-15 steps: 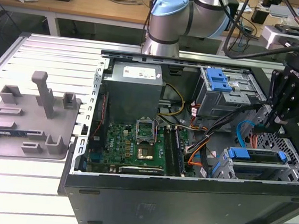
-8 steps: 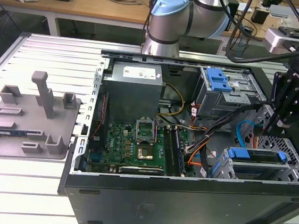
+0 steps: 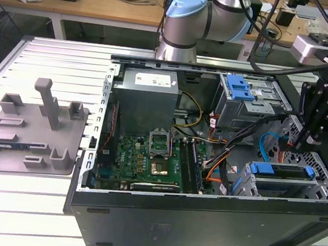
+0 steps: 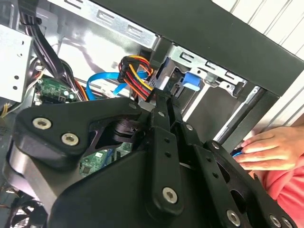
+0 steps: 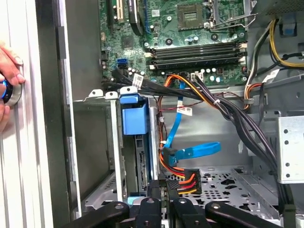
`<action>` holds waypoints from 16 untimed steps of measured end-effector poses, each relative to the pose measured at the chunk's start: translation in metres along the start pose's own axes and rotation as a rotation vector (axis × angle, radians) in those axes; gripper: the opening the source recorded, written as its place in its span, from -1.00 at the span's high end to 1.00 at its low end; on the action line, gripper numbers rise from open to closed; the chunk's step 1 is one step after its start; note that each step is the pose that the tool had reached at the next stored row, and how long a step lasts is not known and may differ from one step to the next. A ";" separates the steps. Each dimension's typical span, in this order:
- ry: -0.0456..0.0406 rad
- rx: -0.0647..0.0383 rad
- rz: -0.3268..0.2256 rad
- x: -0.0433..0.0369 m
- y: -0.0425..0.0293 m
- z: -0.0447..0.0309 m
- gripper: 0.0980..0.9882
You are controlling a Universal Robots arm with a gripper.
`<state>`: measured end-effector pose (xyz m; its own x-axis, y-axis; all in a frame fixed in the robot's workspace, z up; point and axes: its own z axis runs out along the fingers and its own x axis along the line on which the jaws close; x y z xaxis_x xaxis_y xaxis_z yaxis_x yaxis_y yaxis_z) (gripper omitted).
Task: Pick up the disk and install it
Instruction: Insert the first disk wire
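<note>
computer case lies open on the slotted table. disk point(image 3: 281, 181) sits down in the lower drive cage point(image 5: 92, 142), at the case corner toward the exterior view's right. its blue carrier point(image 5: 134, 118) shows edge-on in the slot in the first wrist view. grey tray point(image 3: 31, 132) sits outside the case toward the exterior view's left, well apart from the disk.

gripper point(image 4: 164, 97) hangs over that cage, tips pointing down toward the blue data cable's plug and the power connector. contact cannot be told. fingers drawn narrow, near together, nothing seen between them.

progress, as judged: pick-up done and disk lodged in its bay, so the work looks late. whether it is pushed fully home or latched, cannot tell. blue data cable point(image 5: 194, 151) and power connector point(image 5: 183, 183) lie loose beside the cage, apart from the disk.

room: tight. sheet-metal cage walls flank the slot on both sides. black case wall point(image 5: 50, 118) runs just beyond the cage. black cable bundle point(image 5: 223, 107) crosses over the open bay floor near the fingers. the free way looks to be straight up out of the case. a person's hand point(image 5: 5, 71) rests on the table just outside the case wall, near the cage, so that side is crowded.
</note>
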<state>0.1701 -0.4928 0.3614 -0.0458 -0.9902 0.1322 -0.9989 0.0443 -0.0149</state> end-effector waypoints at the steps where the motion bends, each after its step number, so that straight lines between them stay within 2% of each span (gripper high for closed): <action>1: 0.0000 0.000 -0.003 0.0013 -0.0001 0.0002 0.85; 3: 0.0000 0.000 -0.003 0.0033 -0.0001 0.0004 0.85; 10: 0.0002 -0.001 -0.003 0.0033 0.0000 0.0004 0.85; 16: -0.0018 -0.012 -0.005 0.0036 -0.0001 0.0005 0.85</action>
<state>0.1701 -0.4965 0.3614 -0.0409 -0.9906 0.1305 -0.9992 0.0409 -0.0022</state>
